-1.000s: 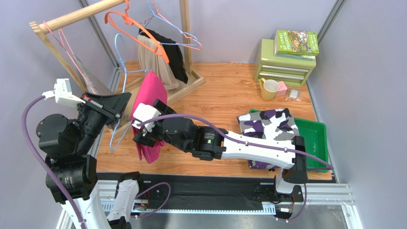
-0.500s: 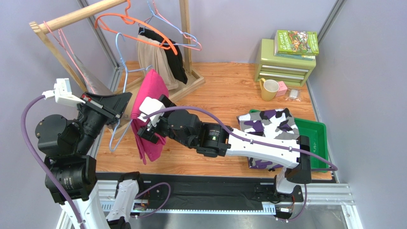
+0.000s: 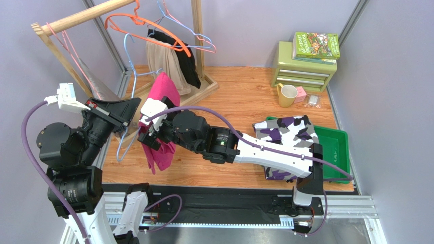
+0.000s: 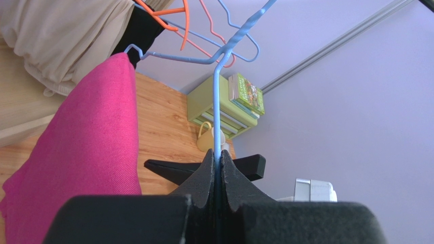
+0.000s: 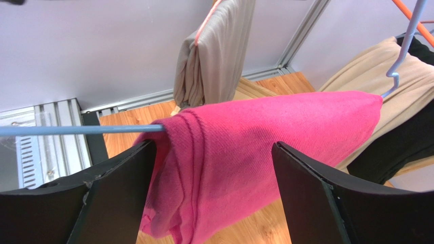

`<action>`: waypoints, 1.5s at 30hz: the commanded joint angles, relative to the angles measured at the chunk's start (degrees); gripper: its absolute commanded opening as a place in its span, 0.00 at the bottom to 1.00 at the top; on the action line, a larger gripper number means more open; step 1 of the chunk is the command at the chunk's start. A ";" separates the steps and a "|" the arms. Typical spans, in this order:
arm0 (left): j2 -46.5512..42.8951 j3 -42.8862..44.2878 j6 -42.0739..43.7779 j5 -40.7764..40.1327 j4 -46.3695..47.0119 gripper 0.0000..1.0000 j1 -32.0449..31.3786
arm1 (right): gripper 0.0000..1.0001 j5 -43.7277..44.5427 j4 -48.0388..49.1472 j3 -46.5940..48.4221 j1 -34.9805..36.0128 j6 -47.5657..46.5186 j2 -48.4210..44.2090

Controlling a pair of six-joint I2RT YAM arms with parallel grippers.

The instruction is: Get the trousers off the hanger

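The magenta pink trousers (image 3: pixel 162 101) hang folded over the bar of a light blue hanger (image 3: pixel 128 145). My left gripper (image 3: pixel 125 113) is shut on the hanger's wire (image 4: pixel 218 122), holding it off the rack. My right gripper (image 3: pixel 153 133) is open, its jaws on either side of the hanging pink cloth (image 5: pixel 254 147), apart from it. The pink trousers also show in the left wrist view (image 4: pixel 91 147). The camouflage trousers (image 3: pixel 286 137) lie folded on the green tray (image 3: pixel 337 147) at the right.
A wooden rack (image 3: pixel 81 18) at the back left carries orange (image 3: pixel 147 28), pink and blue hangers, plus a beige garment (image 3: pixel 163 63) and a black one (image 3: pixel 187 63). A green drawer box (image 3: pixel 301 68) with books, a yellow mug (image 3: pixel 287 94) and small items stand at the back right.
My right gripper has moved up and left along the pink trousers, toward the hanger bar. The trousers and hanger have swung slightly. The left arm holds still.
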 commanded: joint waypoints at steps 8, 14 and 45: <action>-0.98 2.85 0.17 0.46 10.57 0.00 -0.99 | 0.88 3.29 1.17 -3.39 -1.29 1.15 -4.08; -0.98 2.85 0.26 0.46 10.57 0.00 -1.08 | 0.89 1.45 1.87 -7.87 -2.69 2.99 -7.69; 0.16 4.34 0.52 1.08 11.36 0.00 -3.54 | 0.90 -15.51 -3.57 -5.51 -9.29 7.30 -6.20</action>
